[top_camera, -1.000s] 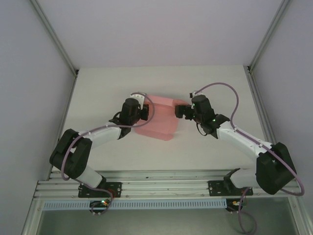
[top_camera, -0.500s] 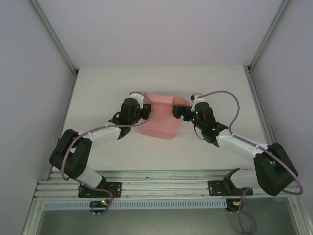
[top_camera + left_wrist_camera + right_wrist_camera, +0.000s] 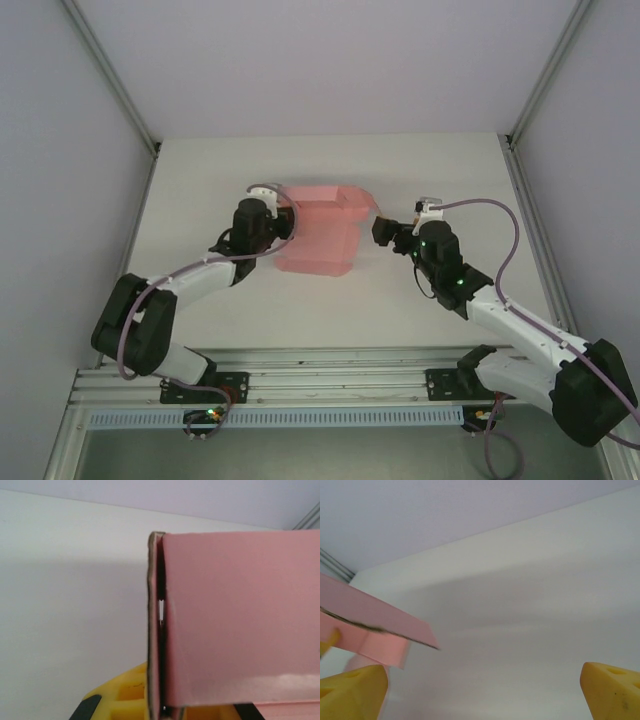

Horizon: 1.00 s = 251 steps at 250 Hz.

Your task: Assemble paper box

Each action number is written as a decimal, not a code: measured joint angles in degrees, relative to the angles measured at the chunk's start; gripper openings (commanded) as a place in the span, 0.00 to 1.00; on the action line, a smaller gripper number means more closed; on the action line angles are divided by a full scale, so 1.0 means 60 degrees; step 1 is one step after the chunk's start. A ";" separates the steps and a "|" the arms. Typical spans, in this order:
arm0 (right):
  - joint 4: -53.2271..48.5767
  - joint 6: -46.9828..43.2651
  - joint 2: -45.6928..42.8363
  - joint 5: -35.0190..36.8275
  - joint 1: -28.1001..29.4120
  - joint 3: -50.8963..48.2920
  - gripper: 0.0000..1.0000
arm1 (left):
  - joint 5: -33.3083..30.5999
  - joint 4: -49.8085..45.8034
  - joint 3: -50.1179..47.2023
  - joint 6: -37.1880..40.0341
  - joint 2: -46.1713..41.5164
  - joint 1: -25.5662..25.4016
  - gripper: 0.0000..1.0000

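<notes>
A white desk (image 3: 200, 180) inside a pale walled booth, seen from above, with a pink cardboard box (image 3: 320, 235) near its middle, between two white-and-black robot arms that reach in from the near edge. The box is only partly folded: a broad panel faces up and toward the near edge, with a raised fold along its far side and a small flap sticking out at its right corner. The left fingers (image 3: 283, 222) are clamped on the box's left edge. From the left wrist, that edge runs straight up from between the yellow fingers (image 3: 125, 697) as two cardboard layers pressed close, a thin slit of light between them. The right fingers (image 3: 385, 232) sit just beside the right corner flap, spread wide with nothing between them. From the right wrist, the yellow fingertips (image 3: 352, 690) stand far apart, and the pink flap hangs just above the one on the left of that view; whether they touch is unclear.
</notes>
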 measured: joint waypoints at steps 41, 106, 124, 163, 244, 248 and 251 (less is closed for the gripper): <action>-0.0426 -0.0036 0.0667 -0.0007 -0.0044 0.0087 1.00 | 0.0040 0.0004 -0.0040 -0.0069 -0.0164 0.0062 0.00; -0.0025 -0.0291 0.1399 -0.0087 -0.0044 0.0280 0.99 | 0.0280 -0.0208 -0.0055 -0.0066 -0.0164 0.0062 0.00; 0.0412 -0.0459 0.1417 -0.0109 -0.0036 0.0280 1.00 | 0.0423 -0.0273 -0.0055 -0.0066 -0.0164 0.0062 0.00; 0.1202 -0.0856 0.1657 -0.0357 -0.0029 0.0350 1.00 | 0.0681 -0.0361 -0.0051 -0.0066 -0.0160 0.0062 0.00; 0.2040 -0.1410 0.2747 -0.1366 0.0266 0.1071 1.00 | 0.1166 -0.0342 -0.0011 -0.0175 0.0011 0.0113 0.00; 0.2047 -0.1424 0.2820 -0.1392 0.0284 0.1118 1.00 | 0.1188 -0.0346 -0.0007 -0.0193 0.0029 0.0113 0.00; 0.2051 -0.1435 0.2856 -0.1402 0.0288 0.1147 0.99 | 0.1195 -0.0346 -0.0004 -0.0208 0.0040 0.0113 0.00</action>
